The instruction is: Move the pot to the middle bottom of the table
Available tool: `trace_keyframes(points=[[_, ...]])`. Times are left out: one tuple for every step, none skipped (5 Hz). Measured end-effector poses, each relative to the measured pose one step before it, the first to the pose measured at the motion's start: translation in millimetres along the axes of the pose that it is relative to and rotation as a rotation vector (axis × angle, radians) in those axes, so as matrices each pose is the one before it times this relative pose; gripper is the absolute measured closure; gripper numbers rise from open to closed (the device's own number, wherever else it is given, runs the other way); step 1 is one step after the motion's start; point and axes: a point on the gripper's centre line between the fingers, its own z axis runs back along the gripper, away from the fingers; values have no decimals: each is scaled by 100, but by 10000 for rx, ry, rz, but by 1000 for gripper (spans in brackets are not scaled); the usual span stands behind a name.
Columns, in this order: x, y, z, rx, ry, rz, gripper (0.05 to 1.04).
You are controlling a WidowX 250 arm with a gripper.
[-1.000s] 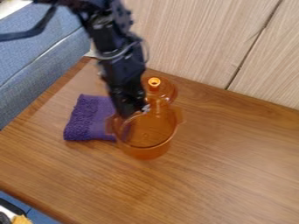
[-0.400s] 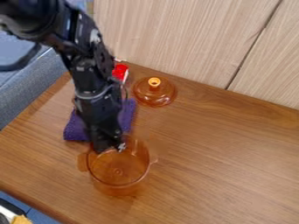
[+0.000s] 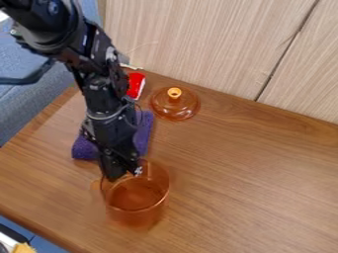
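Note:
The gripper (image 3: 122, 174) is low over the lower left part of the table (image 3: 251, 173), at the back rim of the transparent orange pot (image 3: 136, 212). It is shut on that rim. The pot hangs or stands just below the fingers, its opening facing up; whether its base touches the wood I cannot tell. A small handle sticks out at its left side.
Behind the arm lies a purple cloth (image 3: 144, 132), partly covered by it. An orange lid (image 3: 174, 105) with a knob and a red can (image 3: 135, 85) are near the back wall (image 3: 198, 44). The table's front edge runs along the lower left.
The gripper and pot have moved together from beside the lid toward the front left, then slightly right and down. The red can and more of the lid have come into sight.

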Motion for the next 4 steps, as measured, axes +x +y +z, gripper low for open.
trace_keyframes(points=[[113,-134,-34,-87,-67,6,977],[-42,28,-130,-205,-222,97,797],[-121,-120,272,-151,-264,-161,510],[261,-88,857,69,-371,-261,209]])
